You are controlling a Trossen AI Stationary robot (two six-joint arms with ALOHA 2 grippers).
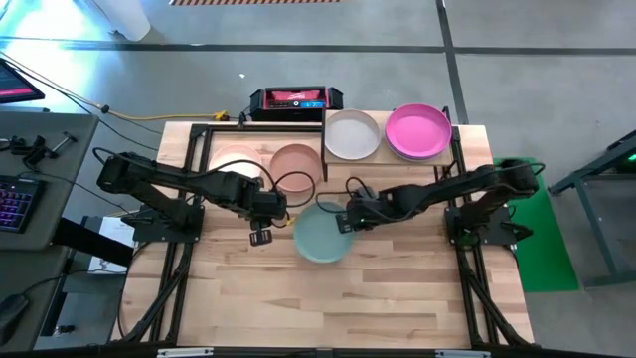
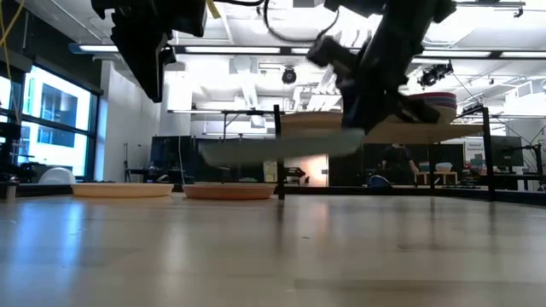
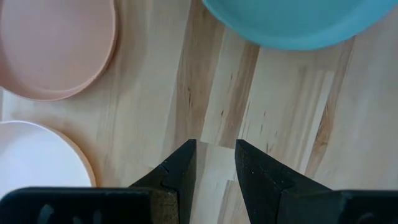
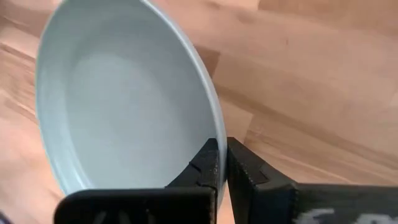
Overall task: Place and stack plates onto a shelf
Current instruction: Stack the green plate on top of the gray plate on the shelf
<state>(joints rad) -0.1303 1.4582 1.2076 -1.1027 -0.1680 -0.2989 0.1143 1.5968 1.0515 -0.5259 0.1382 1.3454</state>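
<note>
Teal-green round matte plate [image 4: 118, 99] hangs by its rim in the clamped right pincer [image 4: 222, 163]; tilting, it could slip. Left pincer [image 3: 214, 165] waits apart.

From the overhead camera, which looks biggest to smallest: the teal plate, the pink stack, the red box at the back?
1. Teal plate and magenta stack: alike; the raised teal one sits nearer the camera.
2. Red box: smallest.

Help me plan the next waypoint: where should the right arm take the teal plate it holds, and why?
Probably toward the shelf. The right gripper pinches the teal plate by its rim, lifted clear of the table in the low view, while the shelf already carries the cream plate and magenta plate.
</note>
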